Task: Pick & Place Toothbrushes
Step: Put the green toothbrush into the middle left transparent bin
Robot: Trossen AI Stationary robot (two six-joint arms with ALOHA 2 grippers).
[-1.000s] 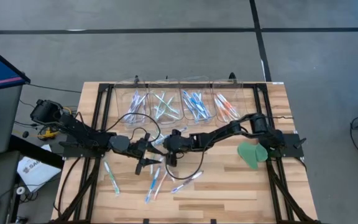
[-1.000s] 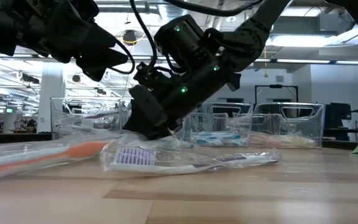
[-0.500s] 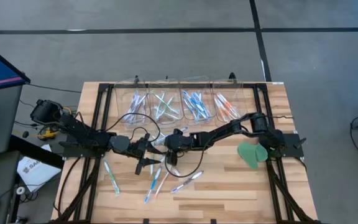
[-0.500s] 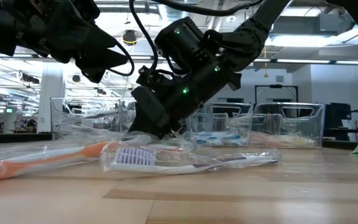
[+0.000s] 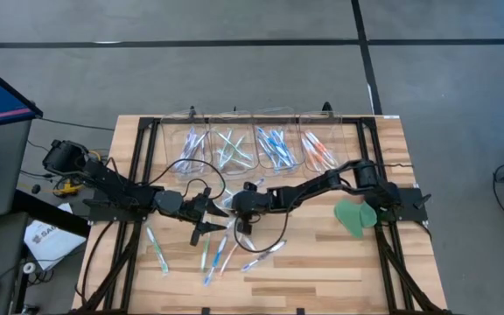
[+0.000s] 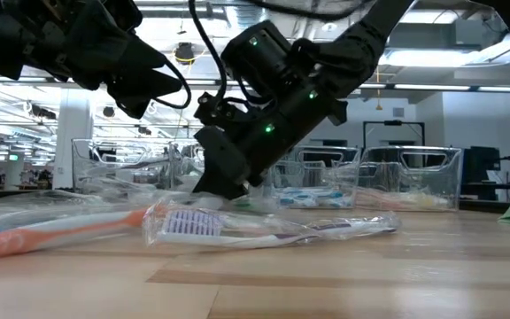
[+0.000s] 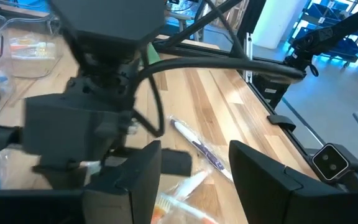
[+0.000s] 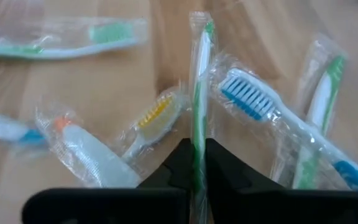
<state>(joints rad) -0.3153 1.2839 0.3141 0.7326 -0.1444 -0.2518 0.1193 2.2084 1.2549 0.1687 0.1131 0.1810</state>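
Right gripper (image 8: 194, 163) pinches one green toothbrush (image 8: 199, 93); left gripper (image 7: 194, 165) gapes; four bins (image 5: 250, 147)

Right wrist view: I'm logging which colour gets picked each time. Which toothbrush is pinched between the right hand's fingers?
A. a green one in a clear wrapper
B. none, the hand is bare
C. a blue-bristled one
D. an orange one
A: in the right wrist view the right hand is closed on the green wrapped toothbrush, which runs straight out from between its fingers, while the blue-bristled toothbrush lies loose beside it.
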